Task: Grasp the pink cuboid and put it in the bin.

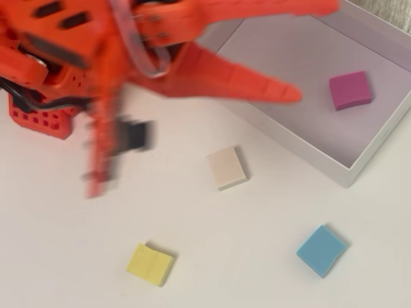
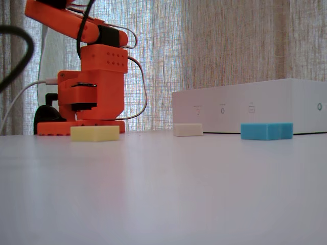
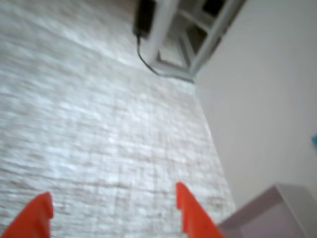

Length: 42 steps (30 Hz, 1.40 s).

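Claw (image 1: 314, 48) spread wide, empty, blurred above the bin's (image 1: 302, 151) near-left wall in the overhead view. Pink cuboid (image 1: 350, 89) lies flat inside, far right. Remaining step, by judgement: retract high, clear of the walls.

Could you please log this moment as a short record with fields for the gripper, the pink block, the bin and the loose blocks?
gripper: open, empty, raised over the bin's left corner in the overhead view
pink cuboid: lying inside the bin, free of the gripper
bin: white box, holds only the pink cuboid
outside bin, on table: cream block, yellow block, blue block
task state: appears done
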Tool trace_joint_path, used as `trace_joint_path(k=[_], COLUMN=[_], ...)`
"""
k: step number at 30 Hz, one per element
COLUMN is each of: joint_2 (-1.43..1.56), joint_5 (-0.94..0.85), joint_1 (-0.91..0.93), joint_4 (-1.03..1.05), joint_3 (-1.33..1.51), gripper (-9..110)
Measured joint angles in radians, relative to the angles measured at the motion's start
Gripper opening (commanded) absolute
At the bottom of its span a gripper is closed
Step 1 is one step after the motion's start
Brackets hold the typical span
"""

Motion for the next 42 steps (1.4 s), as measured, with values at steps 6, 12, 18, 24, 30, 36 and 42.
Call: trace_joint_path(k=[6, 12, 18, 24, 30, 36, 42], joint_2=[0.258, 0.448, 0.459, 0.46, 0.46, 0.462, 0.465], joint_5=[0.0, 0.002, 0.129, 0.192, 0.216, 0.216, 0.218], joint_1=[0.212, 0.333, 0.382, 0.397, 0.394, 0.393, 0.379], joint_4=[-0.107, 0.044, 0.33, 0.517, 0.66, 0.716, 0.755], joint_3=[0.127, 0.275, 0.348, 0.417, 0.433, 0.437, 0.44], gripper=[28, 28, 24, 17, 4, -8, -8])
